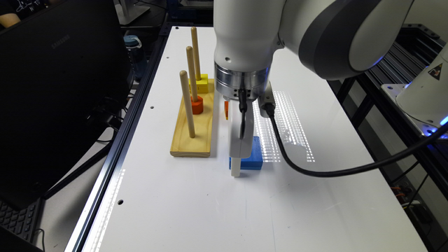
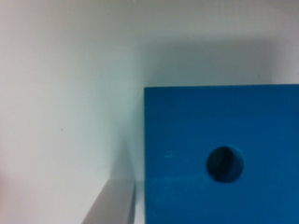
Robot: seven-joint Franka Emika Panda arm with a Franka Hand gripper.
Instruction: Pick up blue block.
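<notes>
Gripper [image 1: 236,168] is down at table [image 1: 315,196] level, over the near-left part of the blue block [image 1: 254,154]. The block lies flat on the white table, just right of the wooden peg base [image 1: 192,129] in the exterior view and nearer the camera than the base's far end.

Wrist view: blue block [image 2: 187,130] sits close under the camera, round centre hole [image 2: 225,164] clear, one grey finger [image 2: 112,203] just outside the block's edge with a thin sliver of table between them. The other finger is out of frame, but the claw is wide open — nothing is clamped on this side yet.

Risks, as I judge them:
- Block looks off-centre under the wrist. If the jaws close from here, one finger would likely meet the block first and shove it sideways — possibly skewing it.
- If the unseen finger is over the top face and not past the far edge, closing would pinch nothing, or press down onto the wood.
- Flat, low piece: a shallow grip on thin edges could slip on lift.
- Peg base and a small orange piece [image 1: 226,109] stand close by; a sideways push could drive the block toward them.
</notes>
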